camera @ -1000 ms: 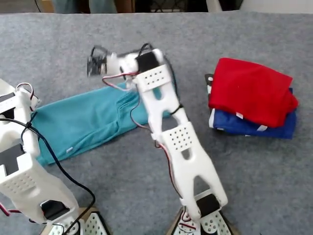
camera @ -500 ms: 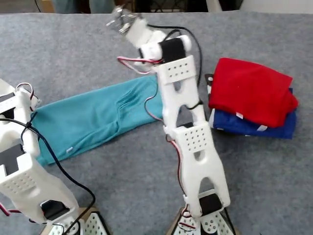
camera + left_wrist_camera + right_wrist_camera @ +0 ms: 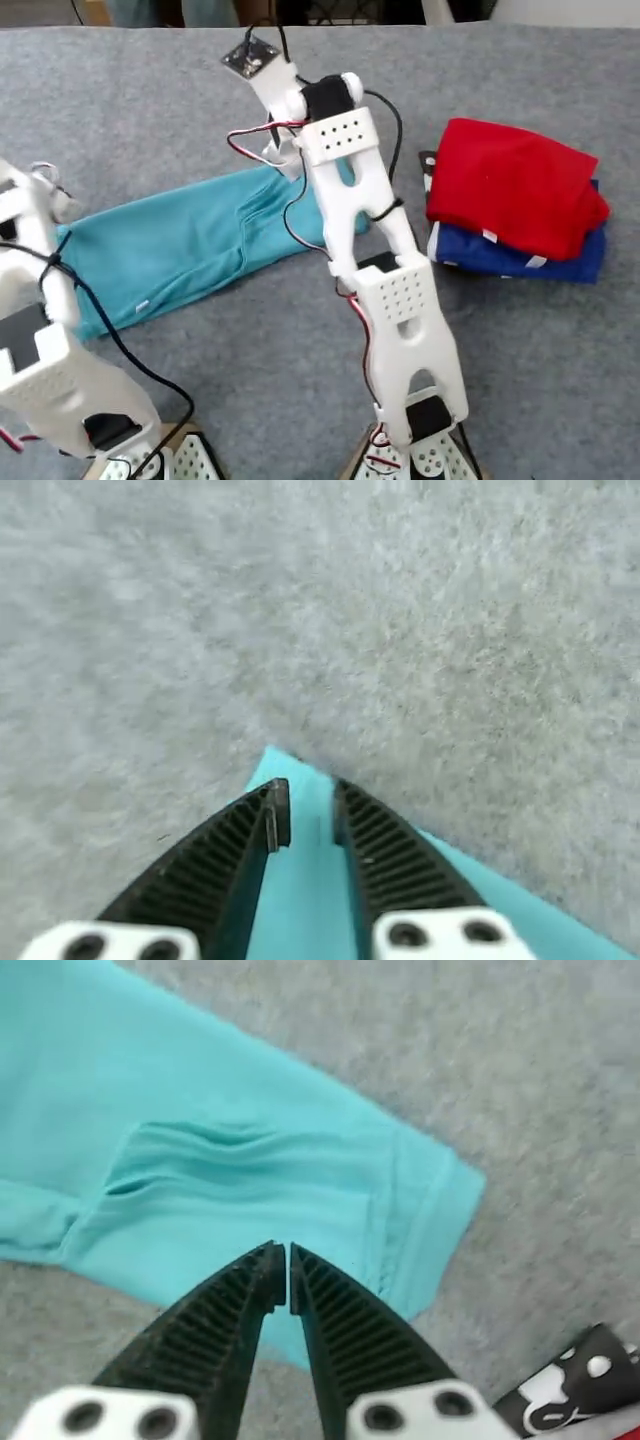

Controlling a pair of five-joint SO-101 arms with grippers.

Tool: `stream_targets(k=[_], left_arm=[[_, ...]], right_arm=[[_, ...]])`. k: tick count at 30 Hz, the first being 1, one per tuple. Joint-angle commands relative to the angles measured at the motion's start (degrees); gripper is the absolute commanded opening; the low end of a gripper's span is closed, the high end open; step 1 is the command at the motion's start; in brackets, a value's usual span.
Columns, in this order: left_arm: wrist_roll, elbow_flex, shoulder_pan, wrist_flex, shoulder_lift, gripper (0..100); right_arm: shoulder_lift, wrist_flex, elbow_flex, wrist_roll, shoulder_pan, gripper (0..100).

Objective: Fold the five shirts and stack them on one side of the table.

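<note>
Looking roughly two-fifths done: grey table carrying teal shirt left of centre, folded to long strip, needing more folds plus stacking. Red shirt sitting folded on blue shirt at right side. Right gripper hovering over teal shirt's right end, pincer together. Left gripper sitting at its left corner, pincer slightly apart, not clamping afaict.

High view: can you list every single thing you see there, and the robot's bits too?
teal shirt: 1, teal, lying long across the table's left half
red shirt: 1, red, folded, on top of the blue shirt
blue shirt: 1, blue, folded, under the red one
black item: 1, black and white, at the stack's edge; can't tell what
table: 1, grey
left gripper: 1, black, open over the teal shirt's corner
right gripper: 1, black, shut above the teal shirt
</note>
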Motion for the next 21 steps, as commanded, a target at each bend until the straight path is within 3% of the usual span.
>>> stream_targets(k=[1,5,16,21], left_arm=[[-3.2,-7.1,-1.5,12.8,-3.9,17],[-9.8,-7.1,-4.3,19.8,-3.8,19],[-16.4,-1.3,-5.8,17.3,12.7,19],[-17.3,-6.8,-5.6,22.6,16.8,19]], right_arm=[[-5.5,0.4,4.7,-0.5,-0.1,1.5],[-7.0,0.4,7.8,-0.6,-0.1,1.5],[-14.5,0.4,9.2,-0.6,-2.3,1.5],[-17.8,0.4,9.2,-0.8,-3.2,1.5]])
